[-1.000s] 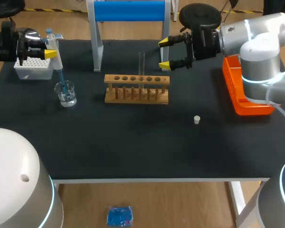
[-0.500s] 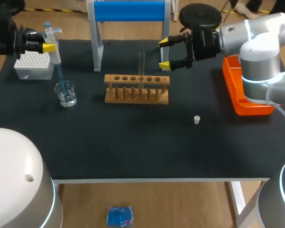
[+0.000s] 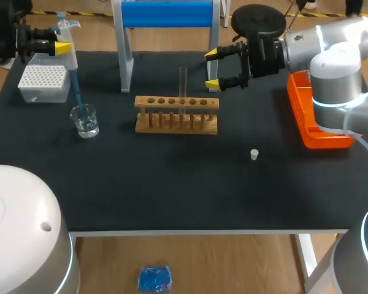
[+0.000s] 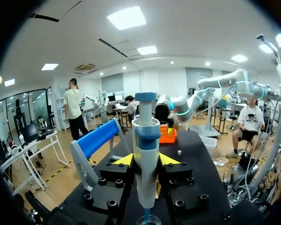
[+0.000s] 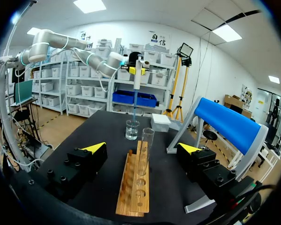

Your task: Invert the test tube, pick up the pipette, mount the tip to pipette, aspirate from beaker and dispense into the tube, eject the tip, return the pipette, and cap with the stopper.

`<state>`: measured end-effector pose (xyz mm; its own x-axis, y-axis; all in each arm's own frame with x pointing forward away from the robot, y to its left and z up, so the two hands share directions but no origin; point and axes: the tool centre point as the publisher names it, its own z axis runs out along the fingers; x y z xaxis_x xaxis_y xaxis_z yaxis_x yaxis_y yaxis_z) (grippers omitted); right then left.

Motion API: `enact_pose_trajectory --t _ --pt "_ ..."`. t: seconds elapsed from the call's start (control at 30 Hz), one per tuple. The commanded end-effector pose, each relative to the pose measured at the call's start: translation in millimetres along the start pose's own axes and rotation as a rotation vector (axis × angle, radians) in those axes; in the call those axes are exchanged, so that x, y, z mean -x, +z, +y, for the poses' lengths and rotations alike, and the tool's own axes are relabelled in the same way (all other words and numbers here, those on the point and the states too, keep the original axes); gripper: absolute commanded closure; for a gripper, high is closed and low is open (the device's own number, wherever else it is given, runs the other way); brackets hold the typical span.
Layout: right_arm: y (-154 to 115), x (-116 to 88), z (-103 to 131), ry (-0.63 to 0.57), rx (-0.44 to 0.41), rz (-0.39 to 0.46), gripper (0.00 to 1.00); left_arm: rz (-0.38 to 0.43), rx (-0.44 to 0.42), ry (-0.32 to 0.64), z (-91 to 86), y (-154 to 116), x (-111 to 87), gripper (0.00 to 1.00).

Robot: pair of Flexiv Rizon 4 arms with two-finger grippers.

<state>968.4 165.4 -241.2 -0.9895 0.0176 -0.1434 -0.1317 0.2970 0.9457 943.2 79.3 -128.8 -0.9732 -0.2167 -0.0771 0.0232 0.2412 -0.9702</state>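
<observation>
Across the black bench (image 3: 172,184), the wooden rack (image 3: 176,115) at centre holds the test tube (image 3: 183,82) upright, with the right gripper (image 3: 212,68) released just beside it. At upper left the left gripper (image 3: 61,48) grasps the pipette (image 3: 69,61), its blue tip (image 3: 76,92) dipping into the beaker (image 3: 86,120) mouth. Best to lift straight clear, then carry it vertical to the tube. The stopper (image 3: 254,154) lies right of centre.

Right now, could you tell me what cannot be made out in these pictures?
- Pipette tip: whether it holds liquid; too thin in the head view, cut off under the left gripper in its wrist view.
- Beaker: liquid level; too small, head view.
- Tip box: which slots hold tips; too small, head view.
</observation>
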Motion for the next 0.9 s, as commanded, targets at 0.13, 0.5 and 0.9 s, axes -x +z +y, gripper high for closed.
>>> enact_pose_trajectory --t 0.13,0.5,0.9 --pt "0.6 0.4 -0.5 -0.001 0.000 0.000 0.00 -0.019 0.025 0.017 -23.3 -1.3 -8.7 1.00" --pt "0.6 0.4 -0.5 -0.001 0.000 0.000 0.00 -0.013 0.013 0.043 -50.7 -0.7 -12.0 1.00" --pt "0.6 0.4 -0.5 -0.001 0.000 0.000 0.00 0.066 0.002 0.029 -113.3 52.0 0.6 1.00"
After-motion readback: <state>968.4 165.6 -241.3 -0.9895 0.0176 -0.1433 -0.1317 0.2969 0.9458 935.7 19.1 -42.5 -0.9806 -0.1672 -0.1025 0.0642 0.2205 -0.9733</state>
